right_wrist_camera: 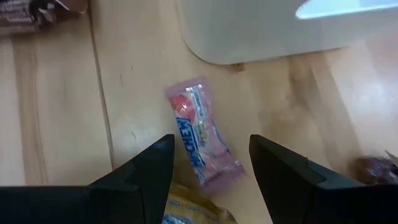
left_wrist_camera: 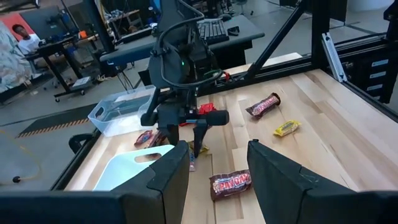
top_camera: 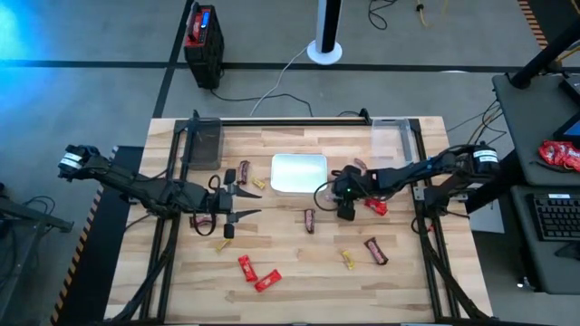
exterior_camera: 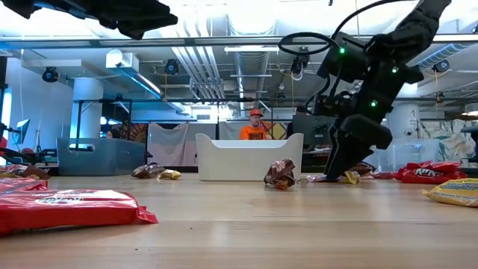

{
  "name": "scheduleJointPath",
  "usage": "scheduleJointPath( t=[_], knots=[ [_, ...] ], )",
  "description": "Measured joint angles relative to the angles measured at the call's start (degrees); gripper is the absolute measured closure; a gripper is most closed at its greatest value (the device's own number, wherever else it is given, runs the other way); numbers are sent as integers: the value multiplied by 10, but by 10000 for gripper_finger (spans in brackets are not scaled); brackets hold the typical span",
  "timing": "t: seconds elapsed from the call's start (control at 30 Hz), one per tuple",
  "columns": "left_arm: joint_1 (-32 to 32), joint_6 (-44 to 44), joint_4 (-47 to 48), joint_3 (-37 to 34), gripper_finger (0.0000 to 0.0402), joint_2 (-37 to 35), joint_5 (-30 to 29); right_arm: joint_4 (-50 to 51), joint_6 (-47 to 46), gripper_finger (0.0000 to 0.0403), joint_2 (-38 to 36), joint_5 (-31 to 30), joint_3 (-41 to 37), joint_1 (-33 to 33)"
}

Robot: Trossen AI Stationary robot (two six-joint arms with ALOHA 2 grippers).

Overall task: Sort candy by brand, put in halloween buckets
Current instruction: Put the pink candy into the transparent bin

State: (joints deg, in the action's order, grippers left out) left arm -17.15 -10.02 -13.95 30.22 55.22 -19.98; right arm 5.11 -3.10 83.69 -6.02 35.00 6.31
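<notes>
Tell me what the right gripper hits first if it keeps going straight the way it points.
Most likely the pink candy: it lies on the table directly between the right gripper's open fingers, just short of the white tray. How far above it the gripper hangs is unclear.

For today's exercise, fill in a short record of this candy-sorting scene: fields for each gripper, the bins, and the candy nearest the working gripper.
right gripper: open, low over the table beside the white tray
candy under it: pink wrapped sweet, lying flat between its fingers
left gripper: open, holding nothing
clear tubs: at the table's far corners
loose candy: red wrappers at the near edge
</notes>
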Motion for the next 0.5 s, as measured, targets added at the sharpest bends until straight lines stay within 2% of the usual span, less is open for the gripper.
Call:
scheduleJointPath(
  t=[0.23,0.5],
  knots=[
    [0,0,0,0,255,0,-1,-6,-5,212,20,4,1,0],
    [0,0,-1,0,255,0,-2,-1,3,317,15,21,1,0]
  ],
)
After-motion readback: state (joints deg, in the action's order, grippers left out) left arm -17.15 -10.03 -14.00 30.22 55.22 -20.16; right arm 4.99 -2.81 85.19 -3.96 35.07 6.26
